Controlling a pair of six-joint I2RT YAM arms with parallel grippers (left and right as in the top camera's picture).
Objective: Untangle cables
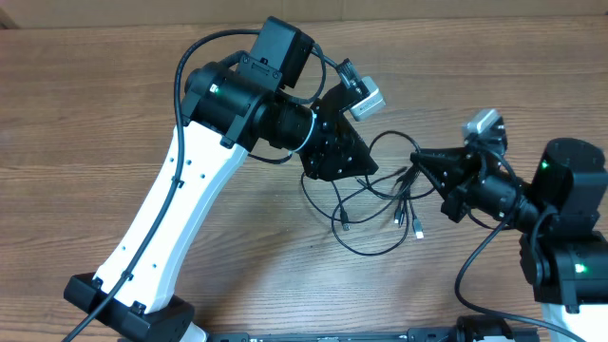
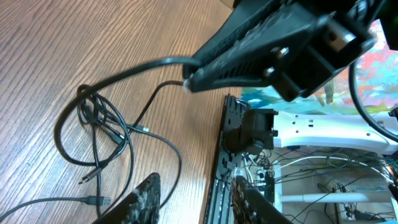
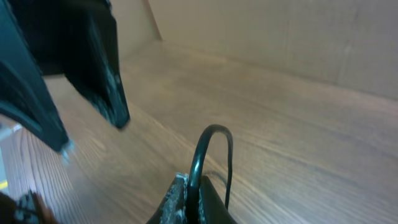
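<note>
The cables [image 1: 372,201] are thin black cords hanging in a loose tangle above the wooden table between my two grippers, with small plugs spread out toward the front. They also show in the left wrist view [image 2: 99,127]. My right gripper [image 1: 418,159] is shut on one cable strand [image 3: 208,140] and holds it lifted off the table; the strand arcs up from its jaws [image 3: 193,190]. The left wrist view shows that gripper [image 2: 188,83] pinching the strand. My left gripper [image 1: 364,168] hovers over the tangle's left side, open and empty [image 2: 196,190].
A black rail [image 2: 225,158] runs along the table's front edge, with the right arm's base [image 2: 256,134] and loose wiring beyond it. The left gripper's fingers [image 3: 93,68] hang close in front of the right wrist camera.
</note>
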